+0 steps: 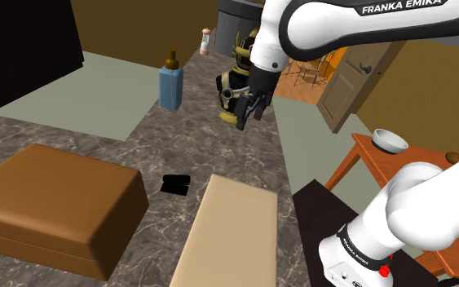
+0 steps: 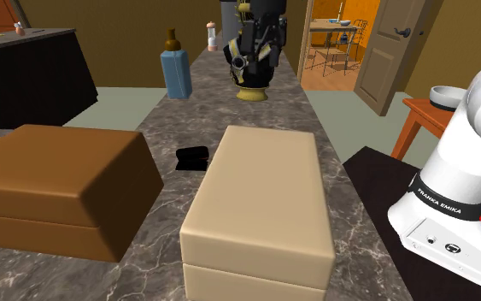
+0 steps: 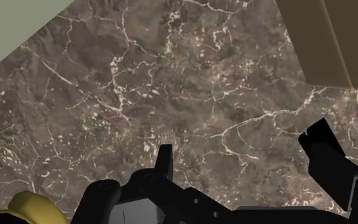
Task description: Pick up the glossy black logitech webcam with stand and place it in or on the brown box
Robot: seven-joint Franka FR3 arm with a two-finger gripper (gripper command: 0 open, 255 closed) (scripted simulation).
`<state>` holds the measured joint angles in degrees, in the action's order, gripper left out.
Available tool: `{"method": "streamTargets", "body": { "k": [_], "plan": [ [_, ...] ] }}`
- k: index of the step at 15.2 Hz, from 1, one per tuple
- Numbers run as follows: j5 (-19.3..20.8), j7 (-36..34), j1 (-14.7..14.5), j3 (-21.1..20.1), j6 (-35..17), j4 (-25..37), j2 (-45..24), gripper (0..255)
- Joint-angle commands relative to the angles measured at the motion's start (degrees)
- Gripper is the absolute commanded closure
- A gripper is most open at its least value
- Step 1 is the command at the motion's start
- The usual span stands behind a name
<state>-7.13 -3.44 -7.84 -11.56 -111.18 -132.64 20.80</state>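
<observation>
Shoulder view puts the webcam (image 1: 175,185) flat on the marbled counter (image 1: 219,151), just beside the brown box (image 1: 48,204). It sits off the box's far corner, on the side that faces a tan box (image 1: 229,236). It lies in the gap between the 2 boxes and appears to touch neither. It reads as a small, low, glossy black shape. Its long axis runs from the brown box towards the tan box, across the counter's width, and the second exterior view shows the same lie. I cannot tell which way its lens faces or where its stand is, because the body shows no detail.

The tool (image 1: 244,114) hangs above the counter, well apart from the brown box and from the webcam. It is further along the counter on the box's far side, in front of a black and gold vase (image 1: 237,59). In the wrist view its 2 fingers (image 3: 165,162) stand wide apart with bare marble between them, so it is open and holds nothing. The vase's yellow foot (image 3: 31,207) shows close by one finger.

A blue bottle (image 1: 170,81) with a brown stopper stands upright beyond the brown box, well apart from it, on the counter.
</observation>
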Motion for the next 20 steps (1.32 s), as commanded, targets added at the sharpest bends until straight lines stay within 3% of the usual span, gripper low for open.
{"method": "streamTargets", "body": {
  "k": [1, 15, 20],
  "plan": [
    [-0.2, 0.7, -1.0, -1.2, -2.7, 0.1, -3.2, 0],
    [4.3, 3.1, -7.4, -8.4, -15.9, 8.9, -28.1, 0],
    [5.4, 2.6, -8.1, -8.6, -19.3, 8.2, -31.1, 0]
  ]
}}
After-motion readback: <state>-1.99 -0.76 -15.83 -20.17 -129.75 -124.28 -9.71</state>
